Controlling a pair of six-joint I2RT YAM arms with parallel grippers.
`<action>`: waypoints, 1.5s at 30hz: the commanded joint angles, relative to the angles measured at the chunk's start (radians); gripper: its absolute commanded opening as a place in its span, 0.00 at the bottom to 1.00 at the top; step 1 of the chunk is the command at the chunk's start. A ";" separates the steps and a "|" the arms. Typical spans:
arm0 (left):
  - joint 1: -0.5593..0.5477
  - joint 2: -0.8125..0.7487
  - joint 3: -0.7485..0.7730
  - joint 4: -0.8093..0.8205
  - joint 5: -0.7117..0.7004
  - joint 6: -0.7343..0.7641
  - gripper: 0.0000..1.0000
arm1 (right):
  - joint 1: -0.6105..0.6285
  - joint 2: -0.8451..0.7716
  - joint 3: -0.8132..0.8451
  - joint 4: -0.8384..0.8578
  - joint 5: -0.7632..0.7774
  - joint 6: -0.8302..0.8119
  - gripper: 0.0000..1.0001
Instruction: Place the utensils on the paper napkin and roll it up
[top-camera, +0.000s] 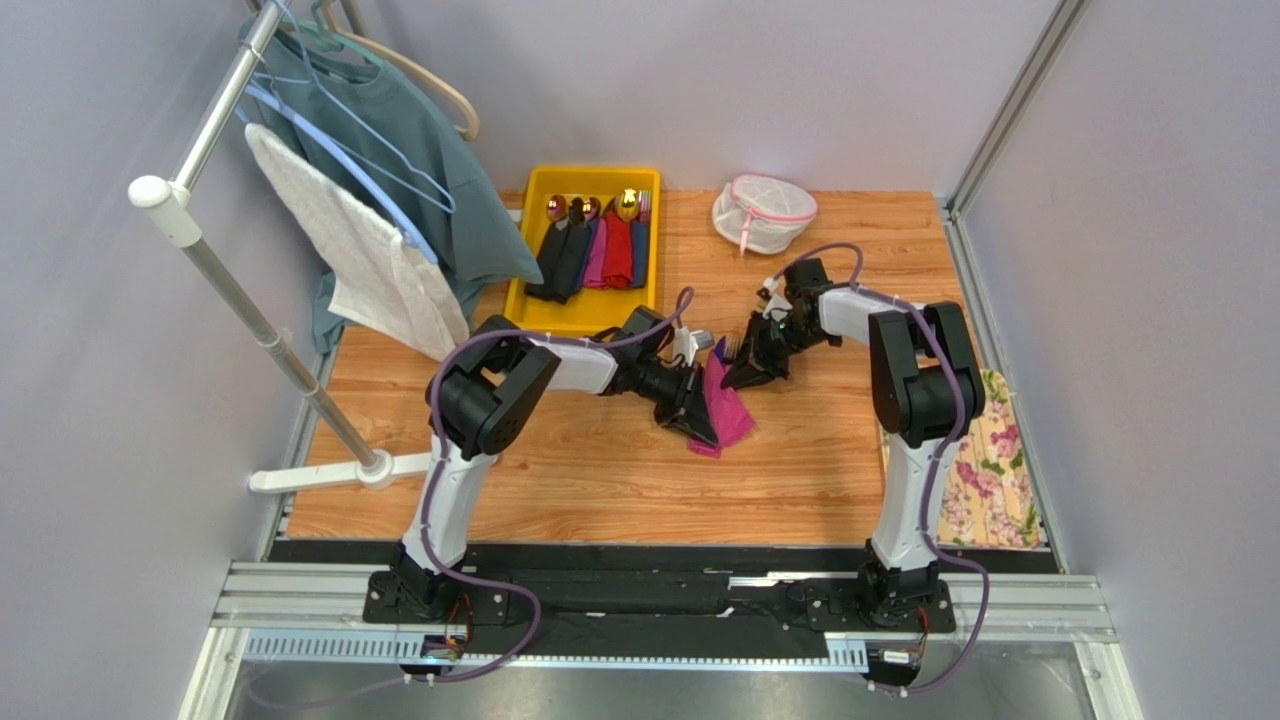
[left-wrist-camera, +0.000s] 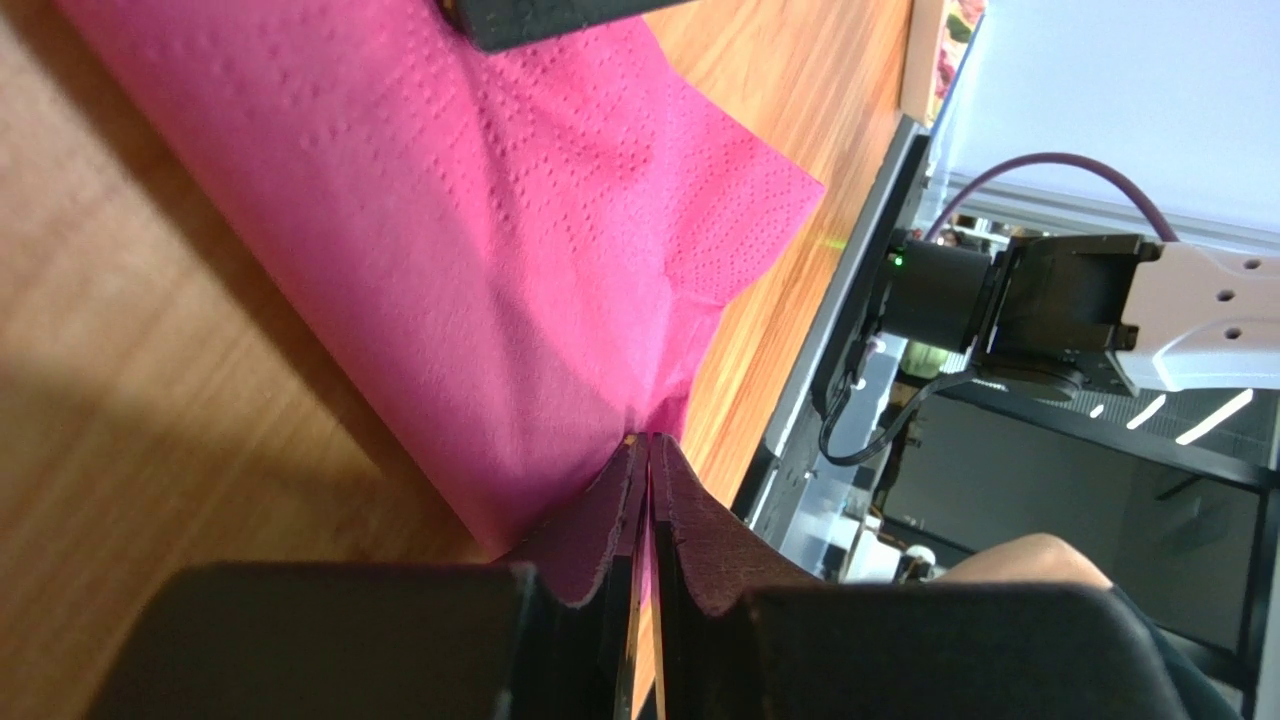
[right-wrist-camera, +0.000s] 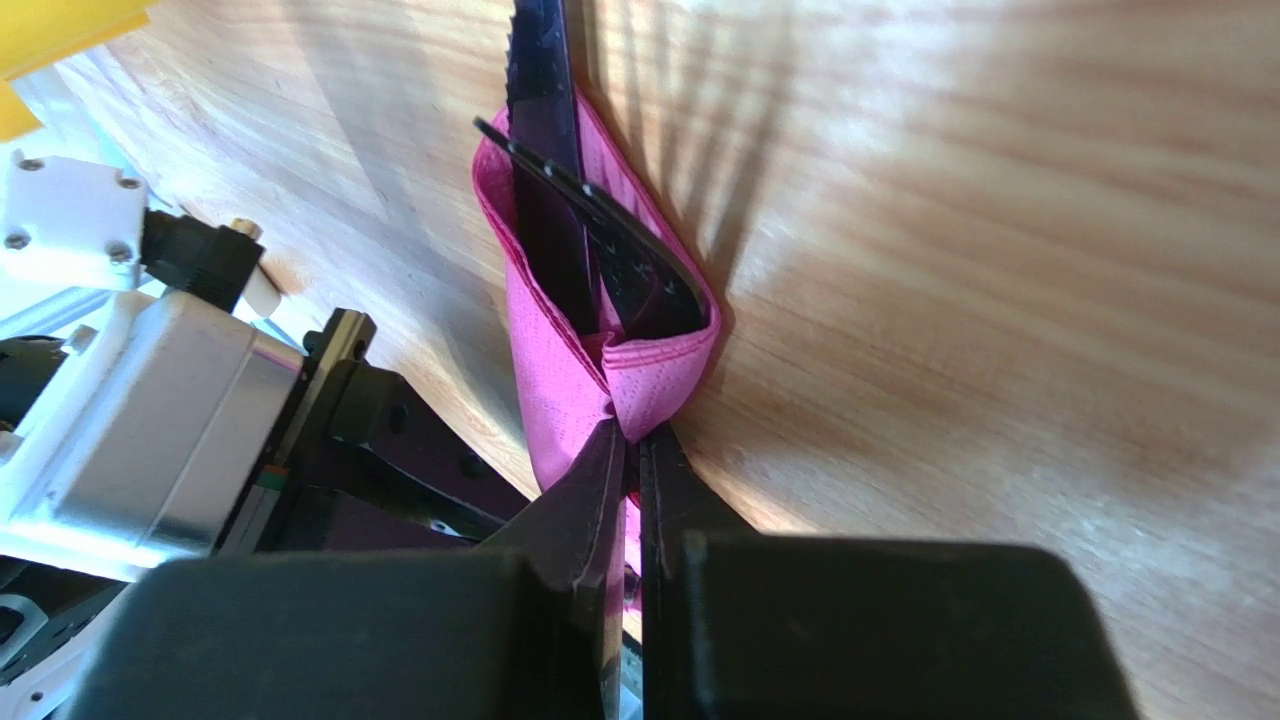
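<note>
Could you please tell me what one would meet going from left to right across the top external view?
Clothes rack → yellow tray → paper napkin → floral cloth.

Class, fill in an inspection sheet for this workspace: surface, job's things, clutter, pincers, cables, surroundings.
Surface: wooden table, no damage seen.
Job's things: paper napkin folded over the dark utensils, whose ends stick out.
Clutter: yellow tray holding sleeved cutlery; mesh pouch; floral cloth at the table's right edge.
Pincers: left pincer shut on a napkin edge; right pincer shut on the napkin's folded end.
Cables: purple cables run along both arms.
Surroundings: clothes rack with garments at left; grey walls.
</note>
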 joint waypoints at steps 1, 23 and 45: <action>-0.005 0.046 0.023 -0.006 -0.052 0.028 0.11 | 0.000 0.046 0.046 0.071 0.189 -0.038 0.00; -0.002 0.047 -0.016 0.108 -0.070 0.014 0.00 | -0.007 -0.145 -0.093 0.149 -0.165 0.169 0.15; 0.000 -0.164 -0.105 0.235 0.011 -0.006 0.24 | -0.003 0.021 -0.217 0.201 -0.104 0.068 0.05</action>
